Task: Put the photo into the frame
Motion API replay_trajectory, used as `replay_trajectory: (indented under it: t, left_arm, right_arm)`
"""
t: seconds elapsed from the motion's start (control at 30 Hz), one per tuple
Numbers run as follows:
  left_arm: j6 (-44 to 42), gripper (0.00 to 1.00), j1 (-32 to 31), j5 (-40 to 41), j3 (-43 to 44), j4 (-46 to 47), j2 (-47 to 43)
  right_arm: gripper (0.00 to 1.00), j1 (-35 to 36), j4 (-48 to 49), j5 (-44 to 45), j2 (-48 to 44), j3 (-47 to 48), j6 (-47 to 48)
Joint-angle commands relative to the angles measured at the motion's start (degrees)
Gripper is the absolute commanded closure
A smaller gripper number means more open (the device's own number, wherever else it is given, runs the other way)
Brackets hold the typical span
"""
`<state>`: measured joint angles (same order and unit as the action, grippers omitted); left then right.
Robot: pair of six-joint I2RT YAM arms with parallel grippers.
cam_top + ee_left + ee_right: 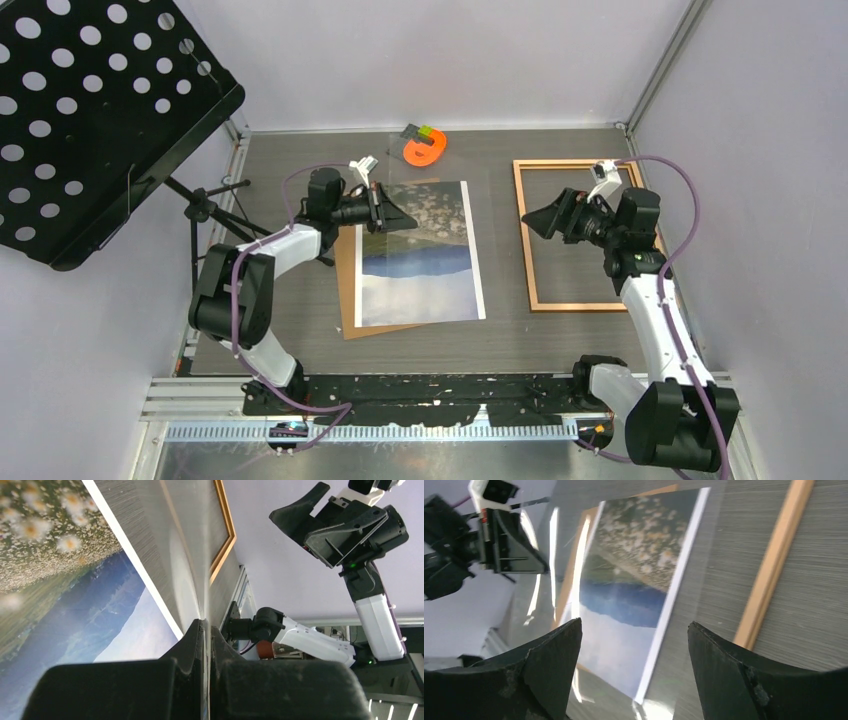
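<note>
top external view: the photo (420, 260) lies face up in the middle of the grey tabletop (500, 340), on a brown backing board (347, 290) that shows along its left side and near corner. the frame (555, 162) lies flat to the right of it, well apart, with bare tabletop showing inside it. the left gripper (408, 221) reaches over the photo's far left corner, and the right gripper (535, 220) hangs above the frame's left rail, pointing toward the photo. an orange roll (424, 150) sits by the back wall and a black perforated stand (100, 100) leans at the far left

left wrist view: the left jaws are pressed together and pinch the edge of a clear sheet (190, 565), which rises from between them, seen almost edge-on. the photo lies below to the left, the frame's corner beyond it, and the right arm shows across the way with its jaws apart

right wrist view: the right jaws are spread wide with nothing between them. past them the photo lies on the board under bright streaks of glare on the clear sheet, and one frame rail runs at the right
</note>
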<state>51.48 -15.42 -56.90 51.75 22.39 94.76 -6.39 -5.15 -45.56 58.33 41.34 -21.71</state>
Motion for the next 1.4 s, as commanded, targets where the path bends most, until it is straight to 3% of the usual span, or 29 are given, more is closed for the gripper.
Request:
replay_trajectory:
  t: [0.0, 0.1, 0.37, 0.6, 1.1, 1.27, 1.37]
  left_arm:
    - [4.67, 1.0, 0.39, -0.75, 0.49, 6.11, 0.35]
    - [6.54, 1.0, 0.38, -1.68, 0.11, 8.42, 0.42]
    - [9.28, 1.0, 1.2, -3.02, 0.42, 10.48, -1.55]
    - [9.83, 1.0, 3.06, -4.07, 0.62, 8.34, -5.85]
    - [15.43, 1.0, 6.53, -5.79, -1.4, 9.74, -10.86]
    - [15.93, 1.0, 8.91, -6.28, -1.55, 9.44, -12.35]
    - [15.97, 1.0, 10.2, -6.4, -1.47, 9.28, -13.08]
  right_arm:
    - [0.16, -0.54, -9.28, 14.51, -2.51, 5.5, 9.01]
    - [0.14, -0.63, -14.85, 22.68, -1.74, 7.7, 11.93]
    - [0.16, 0.53, -17.87, 28.81, 4.47, 8.99, 16.89]
    - [0.17, 8.38, -15.22, 36.13, 11.8, 7.65, 20.29]
    - [0.25, 16.43, -12.39, 41.14, 27.58, 7.67, 21.27]
    - [0.39, 17.79, -12.99, 40.93, 30.66, 8.34, 20.71]
    - [0.55, 18.8, -13.65, 40.13, 33.29, 9.1, 19.82]
